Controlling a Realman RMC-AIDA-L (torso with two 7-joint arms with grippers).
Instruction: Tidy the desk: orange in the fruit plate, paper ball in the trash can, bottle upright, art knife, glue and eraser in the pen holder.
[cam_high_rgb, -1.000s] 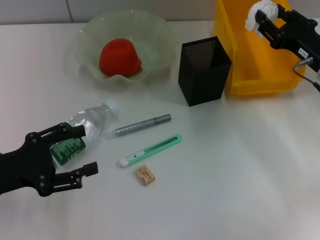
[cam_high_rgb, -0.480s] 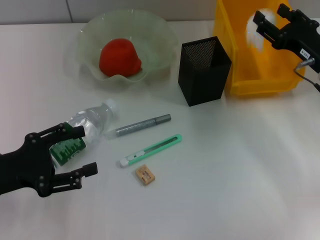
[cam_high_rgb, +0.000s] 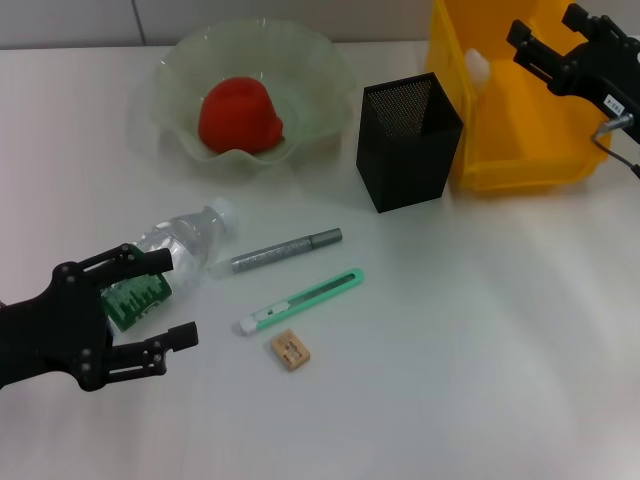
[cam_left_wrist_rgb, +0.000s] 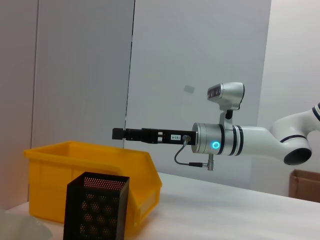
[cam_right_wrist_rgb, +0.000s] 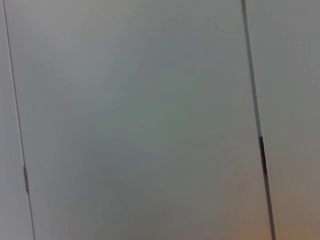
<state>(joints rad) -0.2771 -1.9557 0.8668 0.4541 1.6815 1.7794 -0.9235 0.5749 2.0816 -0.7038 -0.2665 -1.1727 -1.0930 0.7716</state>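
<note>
With the paper ball (cam_high_rgb: 479, 68) lying in the yellow trash can (cam_high_rgb: 520, 150) just below the empty, spread right gripper (cam_high_rgb: 548, 45), the bottle step seems next: the wide-open left gripper (cam_high_rgb: 135, 305) hovers above the lying bottle (cam_high_rgb: 175, 250), needing to close and upend it.

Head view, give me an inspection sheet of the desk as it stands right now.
Surface: white desk.
Job's things: orange in fruit plate; paper ball inside yellow trash bin; bottle lying down; glue stick, art knife and eraser on desk, outside pen holder.
Clutter: nothing seen.
Grippers: left pincer open above bottle; right pincer open, empty, above bin.
Cables: short loop at right wrist.
Surroundings: grey wall panels.
</note>
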